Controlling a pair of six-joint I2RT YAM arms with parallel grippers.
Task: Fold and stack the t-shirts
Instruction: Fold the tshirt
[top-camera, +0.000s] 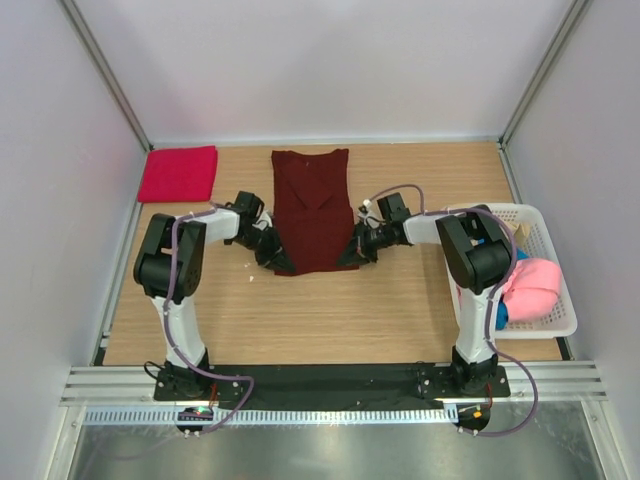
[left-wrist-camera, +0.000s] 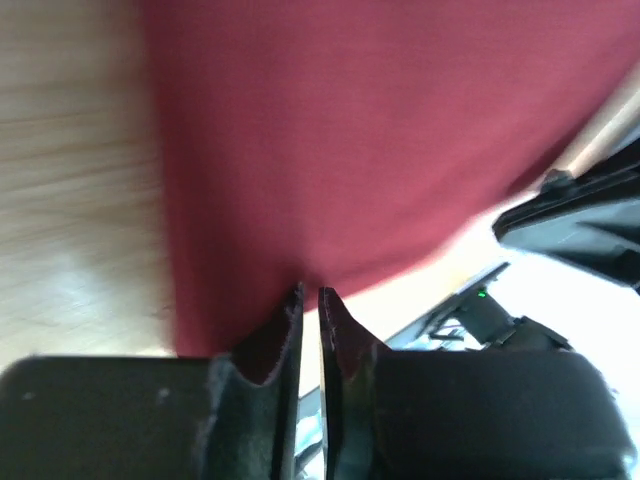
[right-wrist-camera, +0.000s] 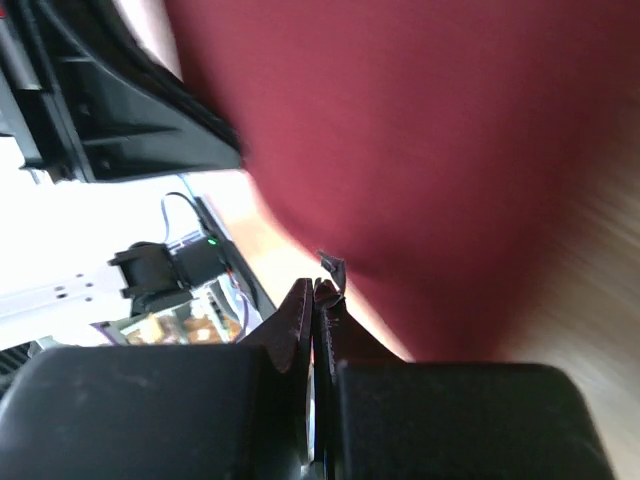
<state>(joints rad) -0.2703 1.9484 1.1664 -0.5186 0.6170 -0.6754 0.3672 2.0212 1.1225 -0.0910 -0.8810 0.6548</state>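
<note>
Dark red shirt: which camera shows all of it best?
The top external view. There the whole dark red shirt lies spread on the table, the left gripper and right gripper pinching its near corners. The wrist views show only blurry close-up patches of its cloth.

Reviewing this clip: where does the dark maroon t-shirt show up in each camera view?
Top external: the dark maroon cloth t-shirt lies flat at the picture's centre.
Left wrist: the shirt fills the upper frame, its edge in the left tool.
Right wrist: the shirt fills the upper right, its edge in the right tool.
Shared landmark: the light wooden tabletop beside the shirt.
</note>
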